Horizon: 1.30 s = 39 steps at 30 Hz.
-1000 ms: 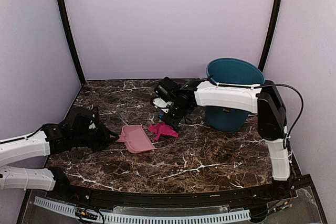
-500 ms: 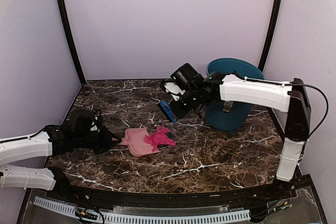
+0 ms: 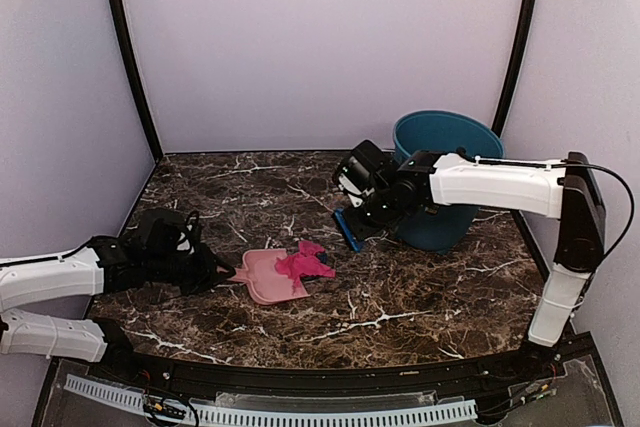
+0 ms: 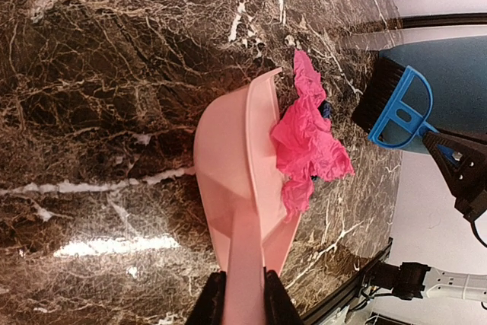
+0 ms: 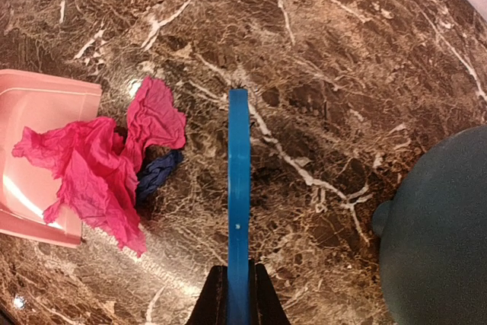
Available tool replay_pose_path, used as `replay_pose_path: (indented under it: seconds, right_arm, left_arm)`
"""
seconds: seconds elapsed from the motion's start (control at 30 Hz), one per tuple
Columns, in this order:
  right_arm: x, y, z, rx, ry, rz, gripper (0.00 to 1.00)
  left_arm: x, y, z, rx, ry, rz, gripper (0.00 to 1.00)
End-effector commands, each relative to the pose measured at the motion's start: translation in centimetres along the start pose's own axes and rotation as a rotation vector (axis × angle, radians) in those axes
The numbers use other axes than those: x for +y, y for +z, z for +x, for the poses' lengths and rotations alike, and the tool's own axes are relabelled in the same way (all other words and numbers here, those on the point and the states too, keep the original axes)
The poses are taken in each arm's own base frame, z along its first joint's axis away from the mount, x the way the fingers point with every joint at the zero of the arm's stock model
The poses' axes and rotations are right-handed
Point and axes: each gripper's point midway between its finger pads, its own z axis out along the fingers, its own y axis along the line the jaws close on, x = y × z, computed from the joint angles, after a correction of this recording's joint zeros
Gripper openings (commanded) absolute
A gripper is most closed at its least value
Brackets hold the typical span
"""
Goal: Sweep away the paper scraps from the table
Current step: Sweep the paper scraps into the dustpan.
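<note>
Your left claw clamps the handle of the smooth pale-pink plastic dustpan; wrinkly magenta paper scraps drape its lip. Your right claw grips the small blue hand brush.

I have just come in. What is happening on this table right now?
Two robot arms are sweeping paper. The left arm's fingers are shut on the handle of a pink dustpan lying on the table. Pink paper scraps rest across its front edge, with a dark blue scrap beside them. The right arm's fingers are shut on a blue hand brush, apart from the scraps, near a teal bin.
</note>
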Motion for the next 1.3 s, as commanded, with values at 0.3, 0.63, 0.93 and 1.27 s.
replay_pose_path:
  seconds: [0.3,0.63,0.93,1.27]
  right_arm:
    - [7.6,1.0,1.9,0.015,-0.029,-0.320,0.00]
    - [9.5,0.9,3.3,-0.007,-0.049,-0.455,0.00]
    - [8.5,0.7,4.7,-0.006,-0.031,-0.425,0.00]
    - [7.5,-1.6,4.9,-0.052,-0.010,-0.417,0.00]
  left_arm:
    - [2.0,1.6,1.7,0.104,0.015,-0.076,0.00]
    - [1.8,3.0,2.1,0.139,0.048,-0.040,0.00]
    - [1.2,4.0,2.3,0.153,0.083,0.013,0.00]
    - [-1.4,4.1,2.9,0.163,0.135,0.206,0.00]
